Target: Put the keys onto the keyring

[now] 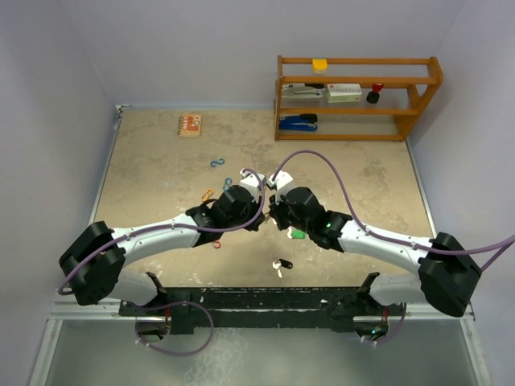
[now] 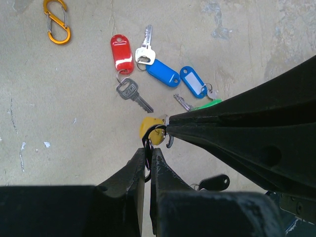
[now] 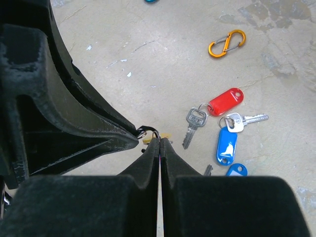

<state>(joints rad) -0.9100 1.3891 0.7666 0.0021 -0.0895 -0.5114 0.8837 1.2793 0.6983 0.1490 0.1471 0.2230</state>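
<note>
My left gripper point(image 2: 148, 152) is shut on a black keyring clip point(image 2: 146, 144) and holds it above the table. My right gripper point(image 3: 160, 141) is shut too, pinching the clip's upper loop point(image 3: 151, 132) tip to tip with the left one; both meet mid-table point(image 1: 266, 214). A yellow-headed key point(image 2: 150, 129) sits right behind the loop; I cannot tell whether it hangs on it. On the table lie a red-headed key point(image 2: 122, 53), two blue-headed keys point(image 2: 163, 73) point(image 2: 193, 82), a green one point(image 2: 210, 104) and a black one point(image 2: 215, 181).
An orange S-clip point(image 2: 57, 22) lies beyond the keys. More coloured clips point(image 1: 217, 163) and a small orange notebook point(image 1: 190, 125) lie further back. A wooden shelf point(image 1: 358, 96) with office items stands at the back right.
</note>
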